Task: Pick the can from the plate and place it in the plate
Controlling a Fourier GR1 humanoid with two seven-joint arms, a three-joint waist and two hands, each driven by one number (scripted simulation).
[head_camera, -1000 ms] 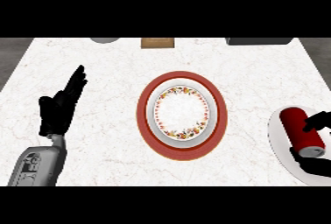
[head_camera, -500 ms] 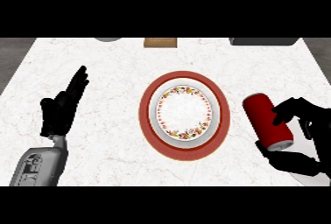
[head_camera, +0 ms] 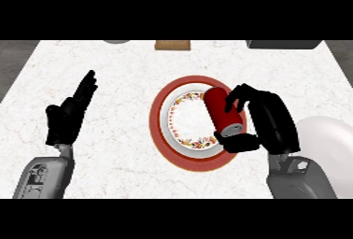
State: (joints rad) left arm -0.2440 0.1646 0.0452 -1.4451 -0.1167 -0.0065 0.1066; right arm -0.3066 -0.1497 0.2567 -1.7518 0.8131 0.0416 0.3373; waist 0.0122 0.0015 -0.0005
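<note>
One red can [head_camera: 222, 113] is in view, tilted lengthwise with its grey end toward the lower edge of the view, over the right part of the red-rimmed plate [head_camera: 164, 140]. The right robot hand [head_camera: 265, 122] grips it: fingers curl over its upper side and the thumb wraps under its lower end. Whether the can touches the plate or hangs just above it cannot be told.

Two plates show. The red-rimmed one sits mid-counter, with a white centre ringed by a floral band; the can covers part of that band on the right. The second is a plain white plate [head_camera: 324, 135] at the right edge of the view, partly hidden behind the right grey forearm [head_camera: 298, 179].

The left robot hand [head_camera: 69, 116] is at the left of the view, well apart from the plates, open with straight fingers pointing up the view, holding nothing.

The white marbled counter [head_camera: 124, 70] carries three more things along its far edge, each cut off: one grey round object [head_camera: 117, 41], one brown block [head_camera: 172, 45] and one dark box [head_camera: 284, 44].
</note>
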